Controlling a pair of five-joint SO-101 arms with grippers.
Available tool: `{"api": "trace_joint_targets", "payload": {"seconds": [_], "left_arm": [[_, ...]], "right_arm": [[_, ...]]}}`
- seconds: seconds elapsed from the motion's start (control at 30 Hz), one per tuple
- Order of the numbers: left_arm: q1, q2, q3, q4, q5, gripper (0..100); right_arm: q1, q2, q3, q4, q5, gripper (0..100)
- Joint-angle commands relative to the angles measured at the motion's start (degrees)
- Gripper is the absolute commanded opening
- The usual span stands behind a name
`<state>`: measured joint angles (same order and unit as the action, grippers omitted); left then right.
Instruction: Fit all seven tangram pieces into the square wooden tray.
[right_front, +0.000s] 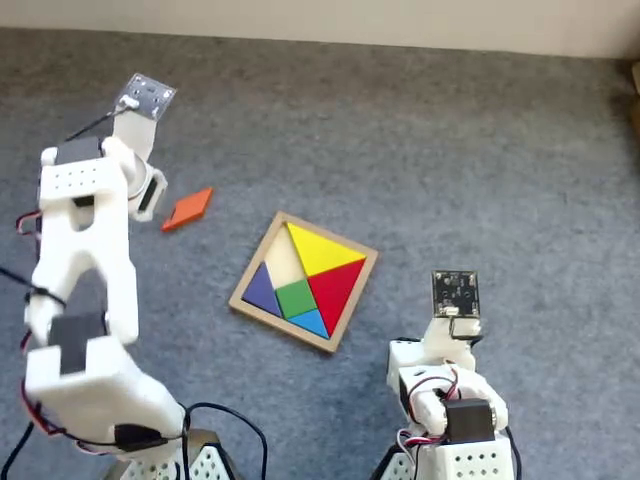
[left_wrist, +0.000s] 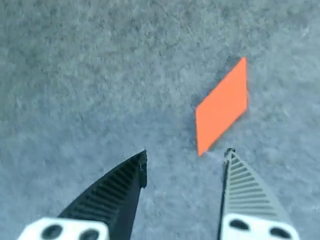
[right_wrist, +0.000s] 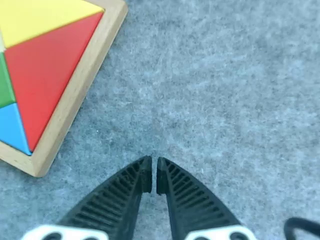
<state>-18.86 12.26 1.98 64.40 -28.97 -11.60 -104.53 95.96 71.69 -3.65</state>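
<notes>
With my left pincer (left_wrist: 186, 157) spread wide, I am hovering just beside the orange parallelogram (left_wrist: 222, 106) lying flat on the carpet (left_wrist: 75, 75) apart from the wooden tray (right_front: 258, 258), judging it light, stiff, thin: pinch across its long edges

One square wooden tray (right_front: 351, 302), five coloured pieces (right_front: 335, 285) inside it, one orange parallelogram (right_front: 188, 208) upper left, two robot arms (right_front: 85, 290).

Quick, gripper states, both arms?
Left gripper: open, empty, next to the orange piece.
Right gripper: shut, holding nothing.
</notes>
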Motion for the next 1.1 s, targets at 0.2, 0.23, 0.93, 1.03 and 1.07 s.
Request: {"api": "trace_joint_targets", "payload": {"seconds": [0.2,0.23,0.93,1.03,1.07], "left_arm": [[-0.48,15.34,-24.92,11.16,-12.04,25],[-0.4,16.4,-27.3,13.27,-13.01,25],[8.48,30.73,-43.12,25.49,-19.87,25],[8.4,31.6,-43.12,25.41,-19.96,25],[8.4,31.96,-43.12,25.41,-19.96,25]], "right_arm": [[0.75,-1.01,7.69,0.31,-0.35,3.4],[0.75,-1.01,7.69,0.31,-0.35,3.4],[0.75,-1.01,7.69,0.31,-0.35,3.4],[0.75,-1.01,7.69,0.31,-0.35,3.4],[0.75,-1.01,7.69,0.31,-0.35,3.4]]}}
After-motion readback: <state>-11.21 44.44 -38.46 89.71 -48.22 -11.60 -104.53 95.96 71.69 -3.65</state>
